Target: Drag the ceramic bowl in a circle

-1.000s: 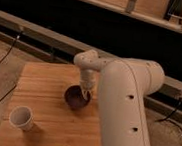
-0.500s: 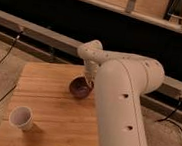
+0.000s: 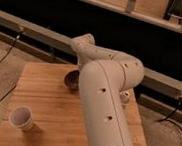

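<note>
The small round dark purple-brown ceramic bowl [image 3: 72, 79] sits on the far middle part of the light wooden slatted table [image 3: 41, 93], nearer the back edge than the front. Only its left portion shows. The rest is covered by the thick white robot arm [image 3: 104, 97], which rises from the lower centre of the view and folds over the tabletop.

The gripper [image 3: 79, 71] appears to come down from the bent wrist onto the bowl's far right rim, so the bowl lies directly under it and slightly to the left in the view. The arm masks that spot, so though the gripper is shut, I cannot tell whether it has hold of the rim.

The bowl is round and has no long axis to line up. What the coming drag depends on is contact at the rim and free wood all round. There is bare table to the left of the bowl and in front of it. The back edge is close, so a circle probably has to bulge toward the front.

A white paper cup [image 3: 21, 118] stands upright well apart at the near left corner. A small pale object [image 3: 125, 96] peeks out beside the arm on the right.
</note>
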Robot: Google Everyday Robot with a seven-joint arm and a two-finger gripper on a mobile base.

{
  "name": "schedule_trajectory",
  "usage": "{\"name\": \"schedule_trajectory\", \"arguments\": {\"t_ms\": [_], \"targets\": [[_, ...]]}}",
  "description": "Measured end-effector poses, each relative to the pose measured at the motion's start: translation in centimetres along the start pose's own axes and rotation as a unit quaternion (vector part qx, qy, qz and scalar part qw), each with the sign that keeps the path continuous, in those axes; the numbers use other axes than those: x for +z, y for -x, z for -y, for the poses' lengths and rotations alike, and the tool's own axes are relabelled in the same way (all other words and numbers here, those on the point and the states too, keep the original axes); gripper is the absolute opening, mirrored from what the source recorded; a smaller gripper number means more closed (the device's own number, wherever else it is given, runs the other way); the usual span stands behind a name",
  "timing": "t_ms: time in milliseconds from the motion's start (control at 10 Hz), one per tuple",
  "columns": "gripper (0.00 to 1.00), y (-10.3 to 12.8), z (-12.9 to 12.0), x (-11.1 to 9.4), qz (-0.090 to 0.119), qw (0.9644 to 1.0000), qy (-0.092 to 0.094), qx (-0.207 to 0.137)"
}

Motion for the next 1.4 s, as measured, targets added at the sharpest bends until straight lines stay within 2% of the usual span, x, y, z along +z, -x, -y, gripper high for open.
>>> {"name": "schedule_trajectory", "arguments": {"t_ms": [300, 600, 800, 1000, 1200, 1400], "targets": [[0.0, -0.1, -3.8, 0.4, -0.006, 0.9994, 0.011, -0.033], [0.0, -2.7, -7.7, 0.3, -0.016, 0.9967, 0.019, -0.077], [0.0, -5.9, -9.2, 0.3, -0.027, 0.9945, 0.022, -0.099], [0.0, -9.8, -9.0, 0.9, -0.046, 0.993, 0.017, -0.108], [0.0, -12.0, -7.7, 1.5, -0.058, 0.9931, 0.008, -0.102], [0.0, -13.8, -4.7, 1.5, -0.064, 0.9951, -0.006, -0.075]]}}
